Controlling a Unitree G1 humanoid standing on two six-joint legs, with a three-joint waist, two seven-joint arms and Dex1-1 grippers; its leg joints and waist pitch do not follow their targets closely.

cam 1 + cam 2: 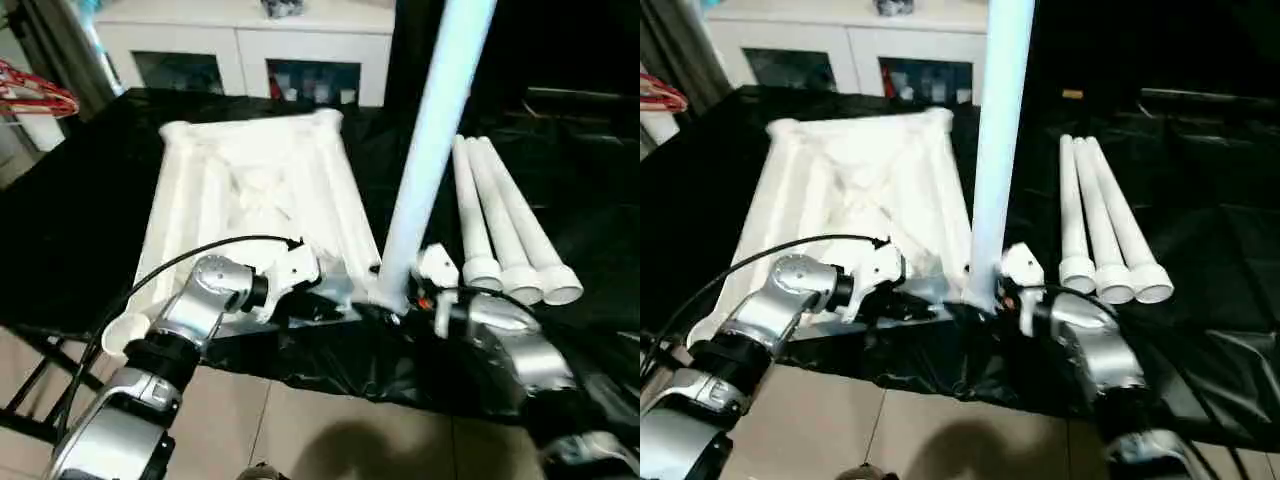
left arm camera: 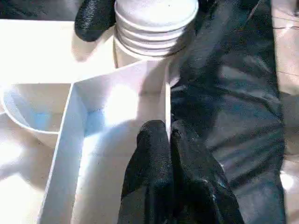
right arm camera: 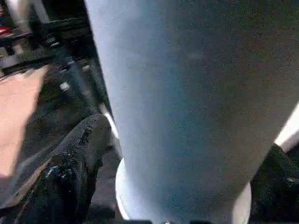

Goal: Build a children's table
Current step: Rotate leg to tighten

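- Black sheeting (image 1: 90,220) covers the whole work surface, glossy and crumpled, and it hangs over the near edge above a pale tiled floor (image 1: 300,420).
- Behind the surface I see a white cabinet (image 1: 250,40) with glass doors along the far wall, and a red hanger (image 1: 35,95) at the far left.
- On the sheeting, left of centre, lies the table top (image 1: 250,190), white plastic, ribbed underside up, its corner sockets showing.
- One upright leg (image 1: 425,150) stands at the top's near right corner and rises out of the picture.
- Three spare legs (image 1: 505,220) lie side by side on the sheeting to the right, wide ends toward me.
- My left gripper (image 2: 169,135) is at the near edge of the top, close to that corner; its fingers (image 2: 152,154) are pressed together, with a thin white wall of the top just at their tips. I cannot tell whether they actually pinch it.
- My right gripper (image 3: 187,186) sits at the base of the upright leg, its fingers (image 3: 74,163) spread wide on either side of it. I cannot tell whether they press on the leg.
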